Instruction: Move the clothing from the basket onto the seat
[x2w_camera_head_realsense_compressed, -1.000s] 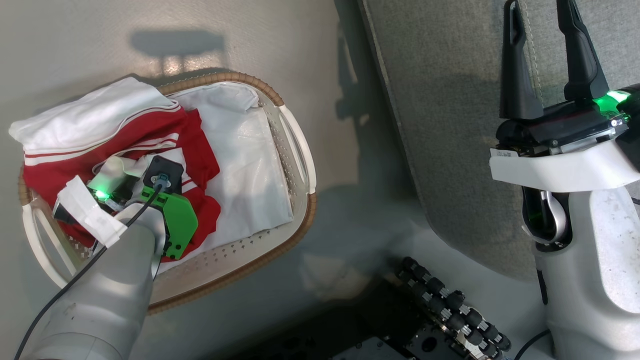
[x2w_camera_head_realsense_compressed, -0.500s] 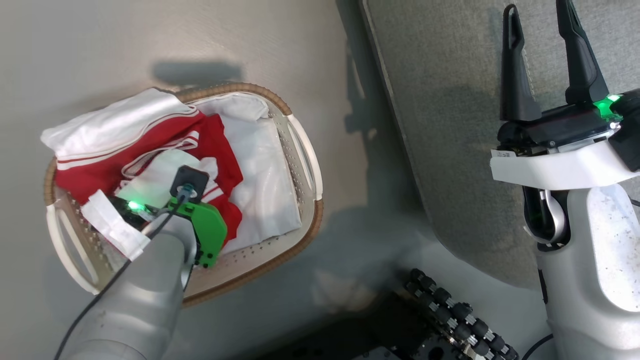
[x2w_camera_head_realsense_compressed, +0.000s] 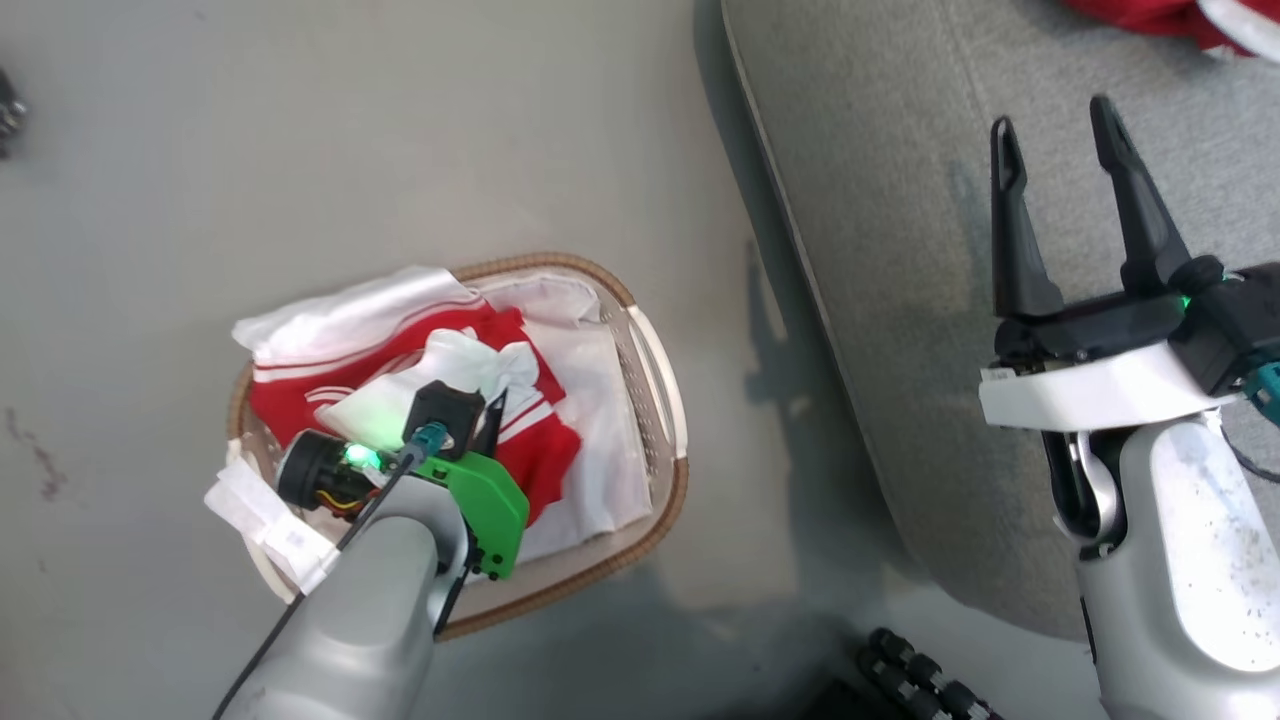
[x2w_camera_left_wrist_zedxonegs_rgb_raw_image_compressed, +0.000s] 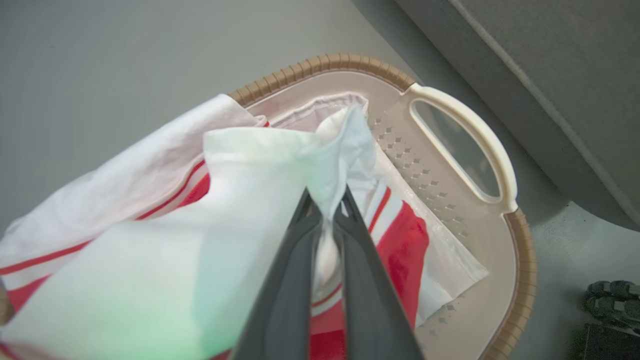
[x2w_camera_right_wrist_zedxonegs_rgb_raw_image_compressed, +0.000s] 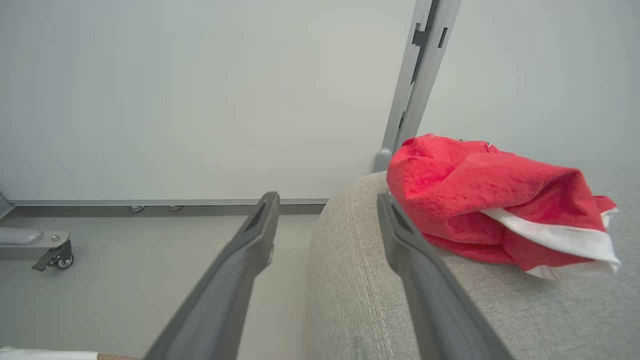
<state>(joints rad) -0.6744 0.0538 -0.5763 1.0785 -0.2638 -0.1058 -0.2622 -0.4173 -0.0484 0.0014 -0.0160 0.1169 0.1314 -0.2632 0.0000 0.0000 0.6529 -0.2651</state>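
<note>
Since half a second ago the head camera has shifted, so the basket shows smaller and lower, and a white fold of the clothing now stands bunched up above the pile where it lay flat. The red sports garment with white panels and red-and-white striped trim (x2w_camera_head_realsense_compressed: 535, 465) lies heaped in the left half of the small oval white perforated basket with a brown woven rim (x2w_camera_left_wrist_zedxonegs_rgb_raw_image_compressed: 325, 62). One white panel hangs out over the far-left rim onto the side. The left gripper (x2w_camera_left_wrist_zedxonegs_rgb_raw_image_compressed: 326, 200) is closed on that raised white fold, with cloth squeezed between its two dark fingers near their tips. The plain white liner sheet (x2w_camera_head_realsense_compressed: 615, 450) lies bare in the basket's right half, up to the cream handle (x2w_camera_left_wrist_zedxonegs_rgb_raw_image_compressed: 470, 145).

The basket stands on the pale grey floor (x2w_camera_head_realsense_compressed: 400, 120), near the large grey fabric seat cushion (x2w_camera_head_realsense_compressed: 900, 250) but apart from it, with a strip of bare floor between the handle and the cushion's rounded, stitched edge. Wide open floor lies left of and beyond the basket.

The right gripper (x2w_camera_head_realsense_compressed: 1050, 115) hangs over the seat just inside that edge, its jaws spread wide with nothing between them. A second crumpled red garment with a white band (x2w_camera_right_wrist_zedxonegs_rgb_raw_image_compressed: 475, 190) rests on the seat's far corner, close to the rounded end. Past it stand a grey metal post (x2w_camera_right_wrist_zedxonegs_rgb_raw_image_compressed: 415, 75) and a pale wall.
</note>
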